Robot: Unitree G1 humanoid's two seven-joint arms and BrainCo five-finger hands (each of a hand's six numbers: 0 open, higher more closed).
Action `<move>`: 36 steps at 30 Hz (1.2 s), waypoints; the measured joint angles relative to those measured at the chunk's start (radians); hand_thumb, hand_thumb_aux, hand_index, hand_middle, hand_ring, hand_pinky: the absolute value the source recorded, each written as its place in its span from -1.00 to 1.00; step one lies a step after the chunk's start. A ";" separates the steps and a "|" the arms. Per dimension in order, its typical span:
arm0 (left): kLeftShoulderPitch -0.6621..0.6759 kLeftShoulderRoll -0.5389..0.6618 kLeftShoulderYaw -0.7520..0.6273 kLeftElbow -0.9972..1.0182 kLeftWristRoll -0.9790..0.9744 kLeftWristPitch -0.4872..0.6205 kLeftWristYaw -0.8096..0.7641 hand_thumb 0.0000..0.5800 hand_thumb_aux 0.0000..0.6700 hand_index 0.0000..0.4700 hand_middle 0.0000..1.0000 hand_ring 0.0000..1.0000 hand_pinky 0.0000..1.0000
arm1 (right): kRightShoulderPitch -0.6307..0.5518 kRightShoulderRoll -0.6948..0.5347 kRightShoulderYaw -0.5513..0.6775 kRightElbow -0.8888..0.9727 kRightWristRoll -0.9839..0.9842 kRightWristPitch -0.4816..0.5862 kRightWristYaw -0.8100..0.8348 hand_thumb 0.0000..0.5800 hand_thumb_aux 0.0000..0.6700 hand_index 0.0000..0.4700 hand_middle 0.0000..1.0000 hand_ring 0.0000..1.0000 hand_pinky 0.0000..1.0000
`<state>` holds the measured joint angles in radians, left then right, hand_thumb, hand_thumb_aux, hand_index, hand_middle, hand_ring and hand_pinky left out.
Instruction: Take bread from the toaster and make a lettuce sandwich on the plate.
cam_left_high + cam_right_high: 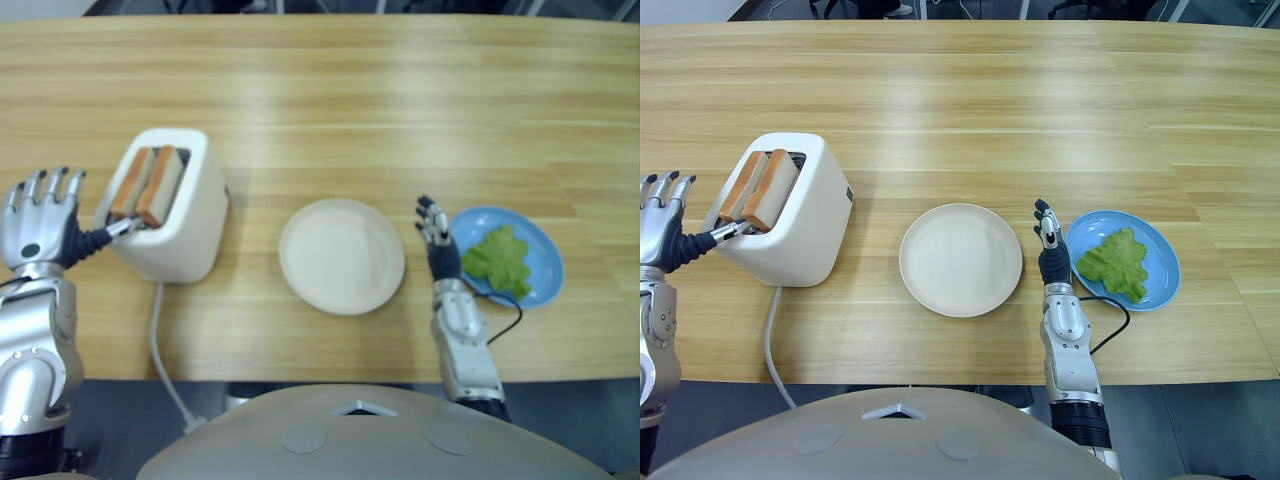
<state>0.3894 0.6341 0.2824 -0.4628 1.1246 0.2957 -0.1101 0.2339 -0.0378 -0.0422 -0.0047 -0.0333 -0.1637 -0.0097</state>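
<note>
Left eye view: left hand [40, 215] sits at the desk's left edge, fingers spread wide and pointing toward the far edge, holding nothing. One digit reaches sideways, its tip against the near-left rim of the toaster [185, 235], right by the slots.

Right hand [437, 240] is seen edge-on near the near edge, right of centre. Fingers are straight, pointing at the far edge, and it holds nothing. It stands in the gap between the two dishes; can't tell whether it touches the desk [350, 100]. A thin black cable [505, 325] loops beside its wrist.

Bread [148, 185]: two slices standing upright in the toaster slots, tops sticking out. The toaster is white, on the left part of the desk toward the near edge. Its cord [155, 330] trails off over the near edge.

Plate [342, 256]: cream, round, bare, at the middle of the desk near the near edge, between toaster and right hand.

Lettuce [497, 260]: one green leaf lying flat on a blue dish [548, 262], just right of the right hand, toward the near-right corner.
</note>
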 measured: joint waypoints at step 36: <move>-0.116 -0.193 0.139 -0.207 -0.395 -0.120 0.115 1.00 1.00 0.96 1.00 1.00 1.00 | -0.002 0.000 0.004 0.039 -0.013 0.024 -0.006 -1.00 -1.00 -1.00 -1.00 -1.00 -1.00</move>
<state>0.2736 0.4415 0.4209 -0.6700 0.7301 0.1758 0.0046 0.2321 -0.0382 -0.0385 0.0347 -0.0465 -0.1395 -0.0153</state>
